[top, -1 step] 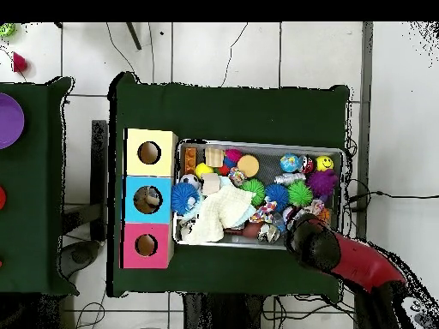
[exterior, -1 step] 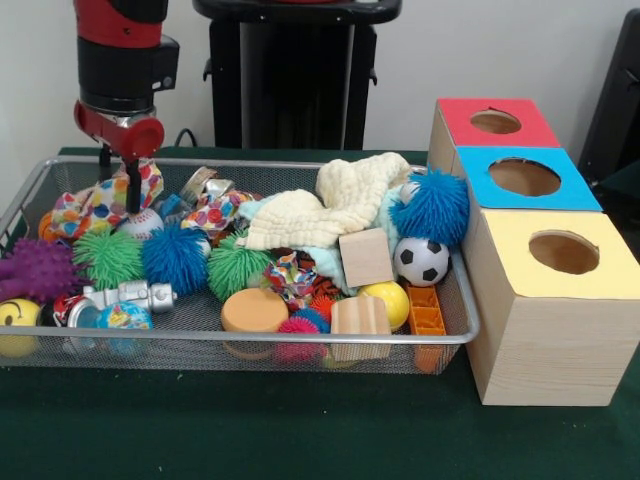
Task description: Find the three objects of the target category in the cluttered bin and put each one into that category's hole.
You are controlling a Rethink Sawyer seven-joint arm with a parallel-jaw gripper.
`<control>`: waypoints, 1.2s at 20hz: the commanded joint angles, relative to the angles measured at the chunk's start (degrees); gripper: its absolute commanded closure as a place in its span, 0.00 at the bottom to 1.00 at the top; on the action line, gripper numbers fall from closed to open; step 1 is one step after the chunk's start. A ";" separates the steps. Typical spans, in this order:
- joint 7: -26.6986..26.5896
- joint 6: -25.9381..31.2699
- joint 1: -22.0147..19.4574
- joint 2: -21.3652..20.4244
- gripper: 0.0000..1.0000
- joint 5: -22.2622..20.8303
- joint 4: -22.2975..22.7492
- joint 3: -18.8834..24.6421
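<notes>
My gripper (exterior, -1 step: pixel 119 185) hangs at the far left corner of the wire bin (exterior, -1 step: pixel 250 341), open, its fingertips just over a patterned cloth (exterior, -1 step: pixel 95 205) and a baseball (exterior, -1 step: pixel 142 222). Nothing is held. The bin holds fuzzy balls in blue (exterior, -1 step: pixel 174 258), green (exterior, -1 step: pixel 107 258) and purple (exterior, -1 step: pixel 38 268), a soccer ball (exterior, -1 step: pixel 421 261), a yellow ball (exterior, -1 step: pixel 388 300), wooden blocks (exterior, -1 step: pixel 365 257) and a cream cloth (exterior, -1 step: pixel 335 205). Right of the bin stand boxes with holes: red (exterior, -1 step: pixel 497 122), blue (exterior, -1 step: pixel 525 177) and yellow (exterior, -1 step: pixel 563 252). In the overhead view the arm (top, -1 step: pixel 319 244) covers the gripper.
An orange disc (exterior, -1 step: pixel 254 311), a silver toy (exterior, -1 step: pixel 130 296), a smiley ball (exterior, -1 step: pixel 17 316) and an orange grid piece (exterior, -1 step: pixel 426 312) lie near the bin's front rim. A big blue fuzzy ball (exterior, -1 step: pixel 432 207) rests at the bin's right end. Something lies inside the blue box's hole (top, -1 step: pixel 151 200).
</notes>
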 commanded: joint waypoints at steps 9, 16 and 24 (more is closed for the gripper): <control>0.77 7.16 5.09 -0.09 1.00 -1.35 -4.07 0.21; 0.78 13.51 6.39 -8.91 1.00 2.63 -1.05 2.94; 1.27 21.29 3.16 -16.81 1.00 11.54 5.23 10.65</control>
